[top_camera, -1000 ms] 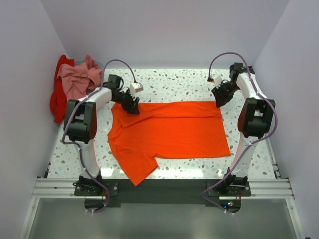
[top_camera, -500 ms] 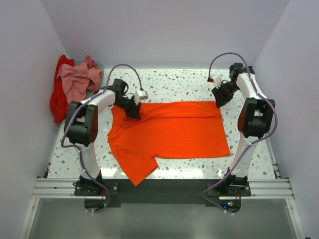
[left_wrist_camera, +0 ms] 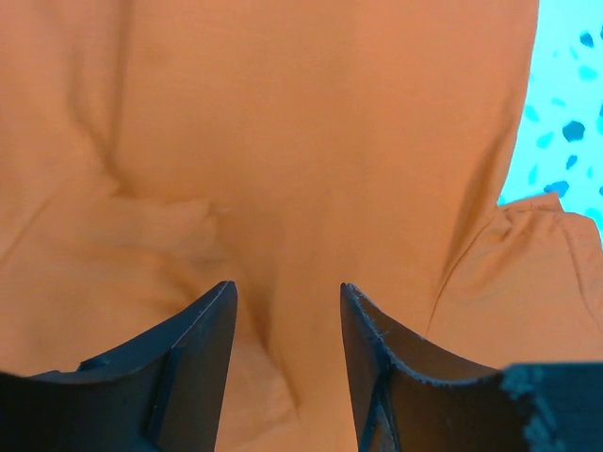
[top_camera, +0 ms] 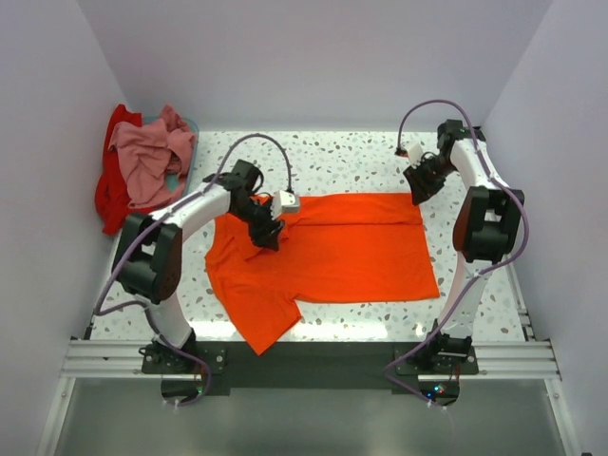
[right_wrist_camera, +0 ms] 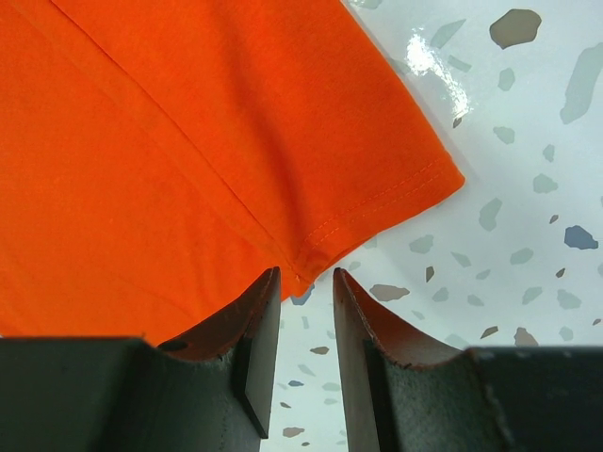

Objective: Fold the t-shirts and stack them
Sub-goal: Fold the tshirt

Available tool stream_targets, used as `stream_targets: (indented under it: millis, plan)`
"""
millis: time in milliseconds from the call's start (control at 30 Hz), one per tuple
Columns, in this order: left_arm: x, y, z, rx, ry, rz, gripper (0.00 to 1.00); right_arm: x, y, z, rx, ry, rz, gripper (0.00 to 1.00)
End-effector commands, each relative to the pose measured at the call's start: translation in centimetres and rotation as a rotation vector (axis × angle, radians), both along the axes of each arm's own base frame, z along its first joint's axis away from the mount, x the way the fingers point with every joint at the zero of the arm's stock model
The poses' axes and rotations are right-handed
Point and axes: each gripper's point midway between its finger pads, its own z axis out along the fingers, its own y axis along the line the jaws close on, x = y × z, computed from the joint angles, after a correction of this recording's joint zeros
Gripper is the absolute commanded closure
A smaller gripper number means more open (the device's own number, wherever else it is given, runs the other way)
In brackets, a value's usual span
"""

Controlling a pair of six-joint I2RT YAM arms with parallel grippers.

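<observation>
- I see the orange t-shirt (top_camera: pixel 332 249) lying flat on the glossy speckled table (top_camera: pixel 351 157), a smooth rectangle with one sleeve flaring toward the near left.
- My left gripper (left_wrist_camera: pixel 287 287) hangs over the shirt's softly wrinkled left part, its dark fingers spread, clasping nothing.
- My right gripper (right_wrist_camera: pixel 306 273) sits at the far right corner by the stitched hem, fingers parted by a narrow gap.
- The pink t-shirt (top_camera: pixel 142 152) lies crumpled on the red t-shirt (top_camera: pixel 109 195) at the far left.

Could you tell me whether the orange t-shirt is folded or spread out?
Partly folded: the orange t-shirt has its far edge doubled over along a crease; one sleeve lies spread out.
</observation>
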Motion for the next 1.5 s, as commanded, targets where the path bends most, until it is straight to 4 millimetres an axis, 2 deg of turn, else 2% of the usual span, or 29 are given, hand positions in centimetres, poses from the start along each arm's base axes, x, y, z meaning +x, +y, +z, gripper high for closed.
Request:
stream_targets:
  millis: [0,33,67,100,133,167,200,233,333,367,400,467,533,667,933,1067,1267,1467]
  plan:
    - [4.5,1.6,4.1,-0.068,-0.11,0.158,0.48,1.1,0.7,0.9,0.01,-0.034,-0.007,0.68]
    - [6.8,3.9,4.4,-0.08,-0.106,0.271,0.5,1.3,0.8,0.9,0.004,-0.04,-0.014,0.68]
    - [8.6,5.0,4.9,-0.096,-0.081,0.383,0.51,1.9,1.1,1.0,-0.001,-0.059,-0.029,0.69]
    - [11.4,7.7,4.8,-0.078,-0.083,0.5,0.53,2.3,1.2,1.0,-0.009,-0.07,-0.044,0.71]
    - [12.9,9.0,4.8,-0.074,-0.084,0.572,0.55,2.6,1.1,0.9,-0.026,-0.078,-0.063,0.72]
    - [14.2,10.2,5.0,-0.078,-0.058,0.67,0.57,3.6,1.3,1.2,-0.025,-0.109,-0.09,0.73]
    - [14.9,11.3,4.1,-0.067,-0.035,0.728,0.57,4.0,1.4,1.3,-0.028,-0.121,-0.103,0.73]
    - [16.1,13.2,3.9,-0.064,-0.045,0.801,0.57,4.3,1.3,1.2,-0.045,-0.128,-0.114,0.74]
    - [18.3,16.9,3.0,-0.075,-0.016,0.978,0.57,5.7,2.0,1.0,-0.069,-0.161,-0.127,0.75]
    - [18.9,17.4,3.3,-0.092,-0.006,1.017,0.57,5.9,1.9,1.0,-0.075,-0.164,-0.136,0.75]
    - [19.4,18.0,2.5,-0.086,0.008,1.047,0.56,6.0,2.9,0.6,-0.08,-0.161,-0.117,0.76]
    - [20.3,18.0,2.5,-0.1,0.015,1.066,0.54,6.1,3.4,0.0,-0.097,-0.161,-0.108,0.76]
    - [20.9,18.2,1.6,-0.095,0.031,1.094,0.51,6.1,3.8,-1.0,-0.125,-0.151,-0.094,0.76]
    - [21.7,18.5,0.3,-0.075,0.046,1.13,0.5,6.0,3.3,-2.1,-0.169,-0.142,-0.084,0.75]
    - [21.2,17.7,-1.6,-0.053,0.086,1.124,0.53,5.8,2.2,-3.4,-0.234,-0.127,-0.062,0.73]
    - [20.5,17.2,-2.3,-0.06,0.125,1.119,0.57,5.2,1.9,-4.7,-0.256,-0.092,-0.04,0.74]
    - [19.7,16.3,-2.6,-0.099,0.16,1.109,0.73,4.6,1.1,-5.9,-0.301,-0.06,-0.021,0.76]
    - [20.1,17.2,-1.4,-0.091,0.106,1.136,0.99,4.6,-0.3,-6.6,-0.37,-0.047,-0.027,0.77]
